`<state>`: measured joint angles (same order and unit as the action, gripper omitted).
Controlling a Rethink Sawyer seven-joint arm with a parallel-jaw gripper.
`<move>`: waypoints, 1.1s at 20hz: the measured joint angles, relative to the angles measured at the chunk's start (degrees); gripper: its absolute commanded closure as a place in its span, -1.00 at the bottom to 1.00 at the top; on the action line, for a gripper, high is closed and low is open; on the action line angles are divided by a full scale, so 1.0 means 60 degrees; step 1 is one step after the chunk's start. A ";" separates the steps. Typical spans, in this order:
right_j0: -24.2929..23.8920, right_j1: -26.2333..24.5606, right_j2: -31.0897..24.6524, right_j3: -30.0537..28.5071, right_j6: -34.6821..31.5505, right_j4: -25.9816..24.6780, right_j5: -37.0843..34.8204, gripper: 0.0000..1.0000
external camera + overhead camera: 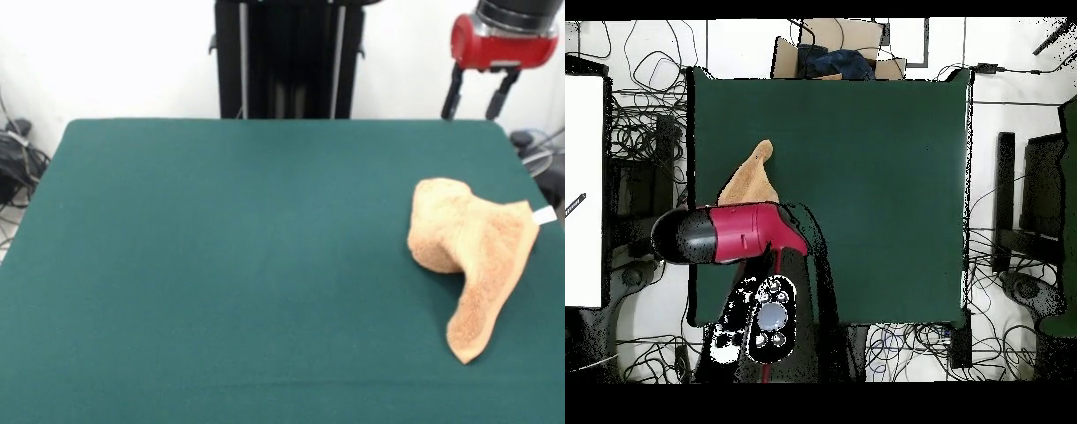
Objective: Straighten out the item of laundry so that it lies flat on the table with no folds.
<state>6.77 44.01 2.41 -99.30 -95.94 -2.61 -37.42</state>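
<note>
Where the arm (730, 232) crosses, the towel (751, 178) hides.

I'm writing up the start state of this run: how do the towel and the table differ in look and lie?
The towel is orange-tan and looped; the table top is dark green and smooth. The towel is small and sits near one edge; the table is far larger. The towel is bunched and folded, with a narrow end trailing; the table lies flat. Both are cloth-surfaced. The gripper hangs open above, apart from both.
</note>
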 measured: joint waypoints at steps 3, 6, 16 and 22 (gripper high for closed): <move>0.0006 -0.0189 0.0091 -0.0026 0.0000 0.0026 0.0048 -1.00; 0.0006 -0.0398 0.0150 -0.0059 0.0000 0.0024 0.0159 -1.00; 0.0011 -0.1114 0.0337 -0.0155 0.0000 0.0028 0.0584 -1.00; -0.0006 -0.1404 0.0339 -0.0177 0.0000 0.0029 0.0937 -1.00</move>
<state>6.74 35.59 4.45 -100.36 -95.94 -2.43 -31.79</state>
